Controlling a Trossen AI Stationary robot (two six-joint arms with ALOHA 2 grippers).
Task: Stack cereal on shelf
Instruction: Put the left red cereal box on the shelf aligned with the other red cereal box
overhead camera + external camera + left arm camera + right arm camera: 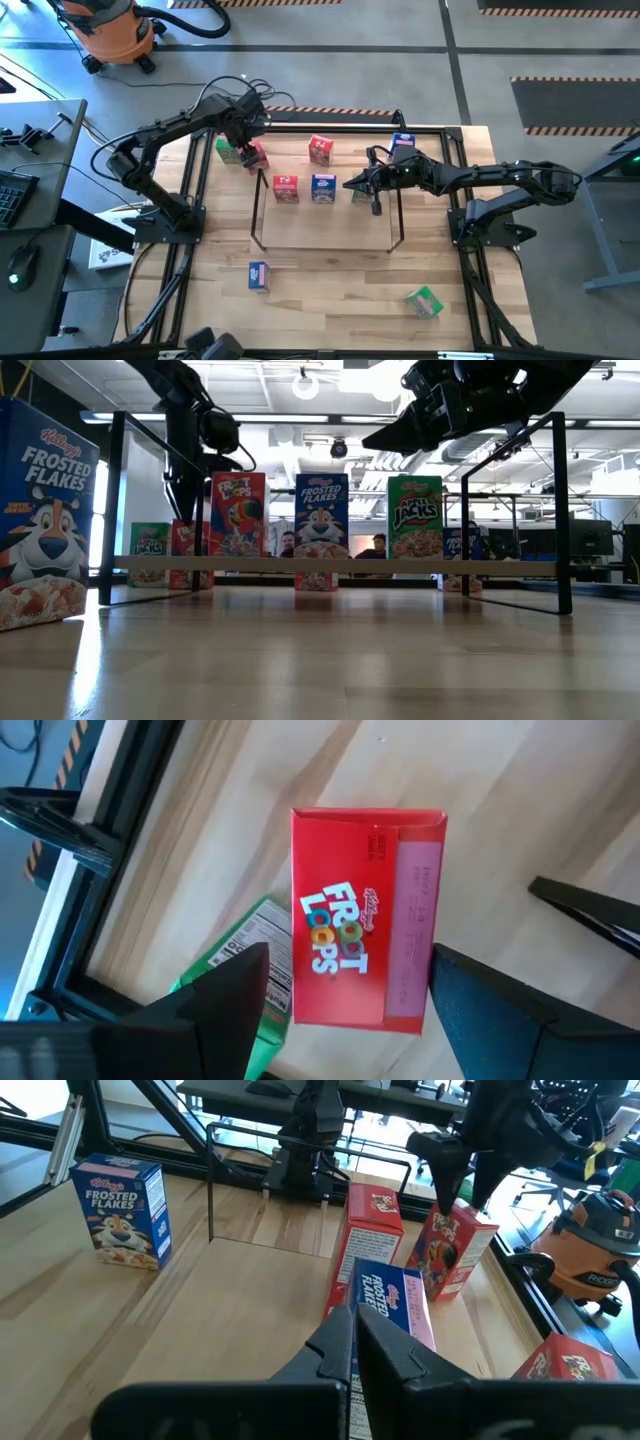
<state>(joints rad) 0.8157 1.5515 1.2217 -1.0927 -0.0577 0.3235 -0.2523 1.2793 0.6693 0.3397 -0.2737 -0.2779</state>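
While the left end effector (345, 1005) hangs open astride the red Froot Loops box (362, 915) behind the shelf (325, 243), pinch its light, crushable cardboard gently across the narrow sides; the right end effector (355, 1342) is closed, empty.

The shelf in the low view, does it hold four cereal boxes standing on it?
No. Only three boxes stand on the shelf: a red box, a blue box and a green box.

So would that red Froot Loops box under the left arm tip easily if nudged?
Probably. The red Froot Loops box stands upright on a narrow base, so it looks top-heavy. Thin cardboard suggests it is light, and the smooth wooden table may let it slide.
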